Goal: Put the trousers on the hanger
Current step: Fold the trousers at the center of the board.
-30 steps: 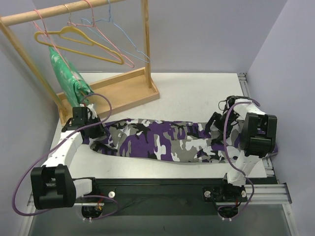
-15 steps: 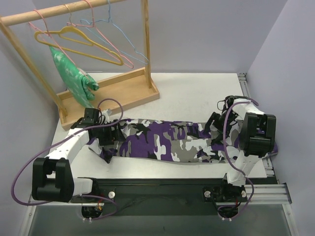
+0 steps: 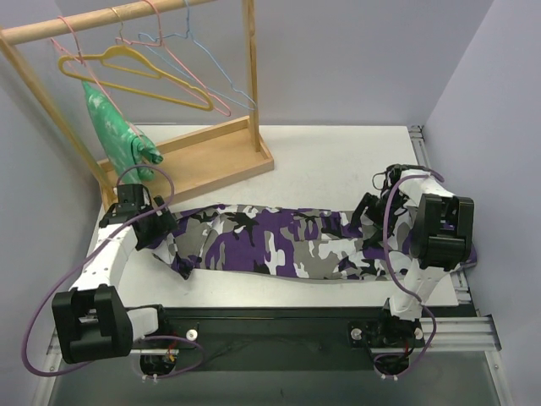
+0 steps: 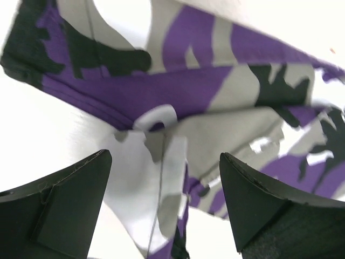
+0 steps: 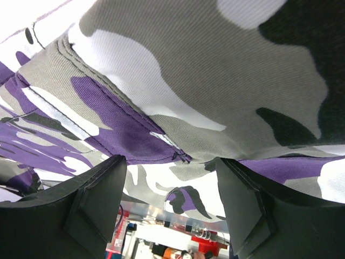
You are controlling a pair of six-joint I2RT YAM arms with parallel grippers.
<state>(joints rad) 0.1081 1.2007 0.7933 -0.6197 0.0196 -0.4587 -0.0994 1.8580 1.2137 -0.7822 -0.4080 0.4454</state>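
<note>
A flat white worktop (image 3: pixel 338 161) fills the middle of the scene, closed in by plain pale lavender walls: a far wall (image 3: pixel 355 59), a left wall (image 3: pixel 25 169) and a right wall (image 3: pixel 499 127), all bare and smooth. At the far left corner stands a light wooden rack (image 3: pixel 250 76), with a round rail (image 3: pixel 84 21) across the top and a shallow wooden tray base (image 3: pixel 211 156) resting on the worktop. A silver metal frame (image 3: pixel 456 331) runs along the near edge, and a narrower metal strip (image 3: pixel 417 144) lines the right edge. The light is even and soft, casting only faint shadows.
</note>
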